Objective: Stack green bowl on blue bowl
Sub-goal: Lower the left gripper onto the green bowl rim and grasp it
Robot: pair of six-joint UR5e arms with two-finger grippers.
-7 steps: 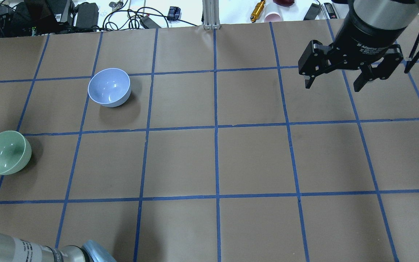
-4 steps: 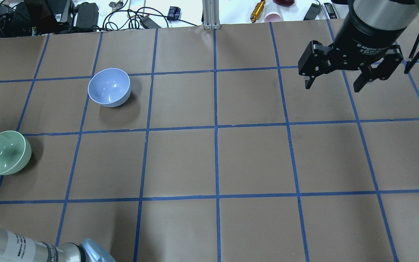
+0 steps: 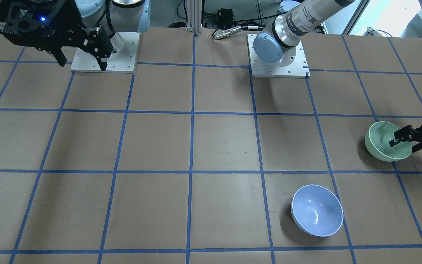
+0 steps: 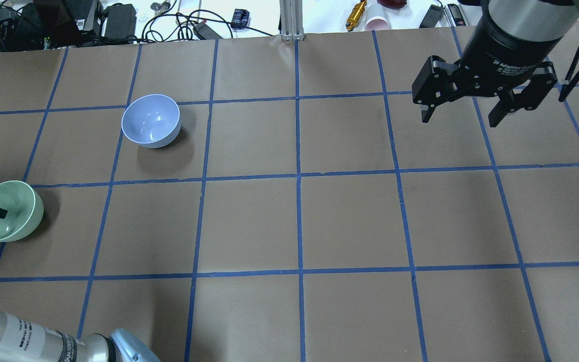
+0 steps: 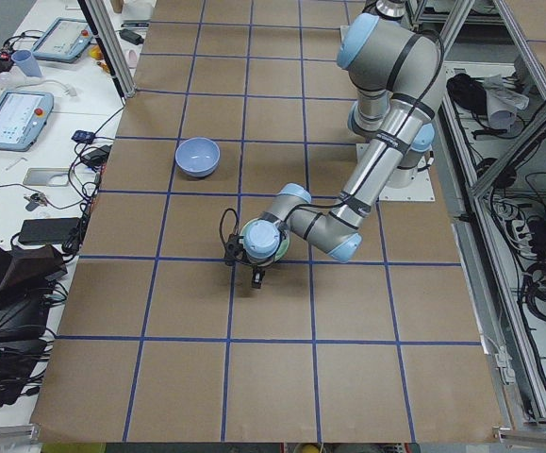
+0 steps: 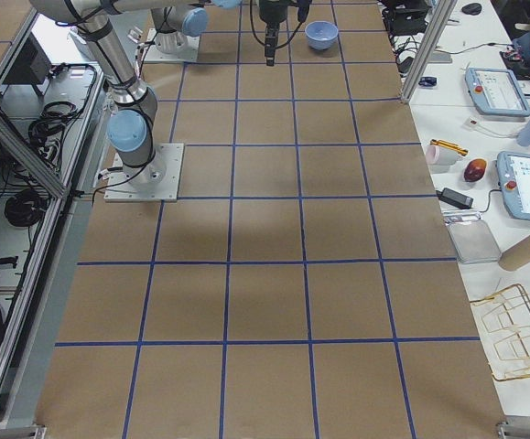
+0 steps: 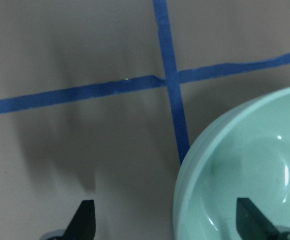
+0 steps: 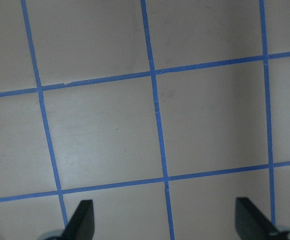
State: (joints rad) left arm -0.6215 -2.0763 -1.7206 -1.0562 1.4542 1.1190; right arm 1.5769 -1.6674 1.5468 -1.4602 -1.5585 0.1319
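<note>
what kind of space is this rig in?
Likely a robotics lab workcell: a brown-paper table marked with a blue tape grid, arms bolted to base plates, teach pendants on the side bench.

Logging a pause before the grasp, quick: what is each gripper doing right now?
Left gripper: open, jaws straddling the green bowl rim, not yet gripping.
Right gripper: open, holding nothing.

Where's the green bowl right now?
In the overhead view the green bowl sits at the far left, nearer the robot than the blue bowl, with the left gripper straddling its rim.
</note>
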